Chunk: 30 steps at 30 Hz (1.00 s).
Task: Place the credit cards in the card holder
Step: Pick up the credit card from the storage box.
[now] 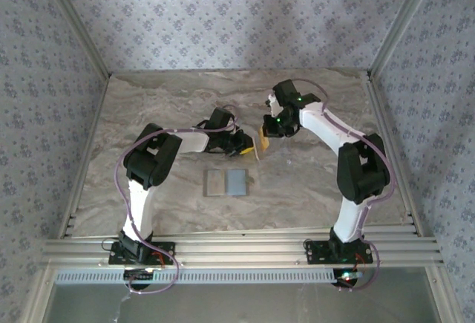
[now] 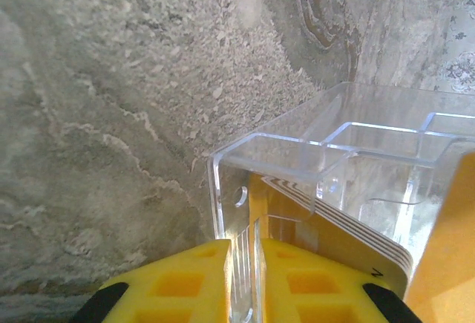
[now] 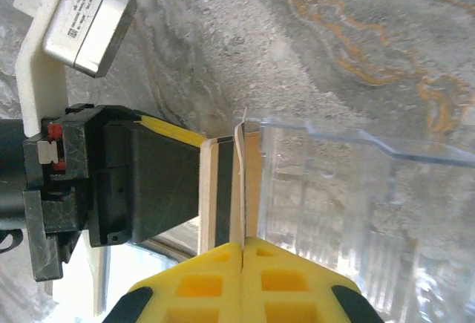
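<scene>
The card holder (image 1: 226,183) lies open and flat on the table, its gray half to the left and its paler blue-gray half to the right. Behind it, the two grippers meet over a clear plastic box (image 2: 338,134) that holds a stack of yellow-orange credit cards (image 2: 349,226). My left gripper (image 2: 243,252) is partly open around the box's thin clear wall. My right gripper (image 3: 243,247) is shut on the edge of one credit card (image 3: 239,163) standing in the stack (image 3: 221,189). In the top view the cards (image 1: 261,145) show between the left gripper (image 1: 242,143) and the right gripper (image 1: 267,131).
The clear box (image 3: 356,197) has several compartments, seen through its walls. The left gripper's black body (image 3: 96,182) sits close beside the cards. Marbled tabletop (image 1: 148,115) lies around, bounded by patterned walls and a metal rail (image 1: 237,245) at the near edge.
</scene>
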{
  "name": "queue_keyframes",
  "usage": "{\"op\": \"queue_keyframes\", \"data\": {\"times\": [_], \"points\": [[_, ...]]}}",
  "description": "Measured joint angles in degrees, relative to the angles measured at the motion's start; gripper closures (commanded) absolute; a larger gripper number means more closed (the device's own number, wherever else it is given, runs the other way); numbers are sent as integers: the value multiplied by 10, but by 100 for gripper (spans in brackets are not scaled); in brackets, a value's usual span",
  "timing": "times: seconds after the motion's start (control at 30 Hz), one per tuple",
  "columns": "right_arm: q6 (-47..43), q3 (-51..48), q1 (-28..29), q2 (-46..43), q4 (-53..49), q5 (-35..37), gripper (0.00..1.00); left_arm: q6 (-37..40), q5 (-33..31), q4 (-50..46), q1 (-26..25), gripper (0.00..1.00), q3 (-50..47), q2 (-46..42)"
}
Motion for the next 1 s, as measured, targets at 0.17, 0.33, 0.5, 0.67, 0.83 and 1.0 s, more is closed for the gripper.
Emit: {"op": "queue_keyframes", "data": {"times": [0.17, 0.33, 0.5, 0.67, 0.83, 1.0], "points": [[0, 0, 1, -35, -9, 36, 100, 7, 0, -12, 6, 82, -4, -17], [2, -8, 1, -86, -14, 65, 100, 15, -3, -23, 13, 82, -14, -65], [18, -42, 2, -139, -11, 85, 100, 11, -12, -15, 17, 82, -63, -130], [47, -82, 3, -174, 20, 95, 100, 38, -39, -67, 20, 82, -109, -200], [67, -122, 22, -209, 55, 94, 100, 86, -78, -133, 21, 80, -126, -278], [73, -191, 43, -267, 101, 60, 100, 111, -115, -164, 35, 74, -162, -361]]}}
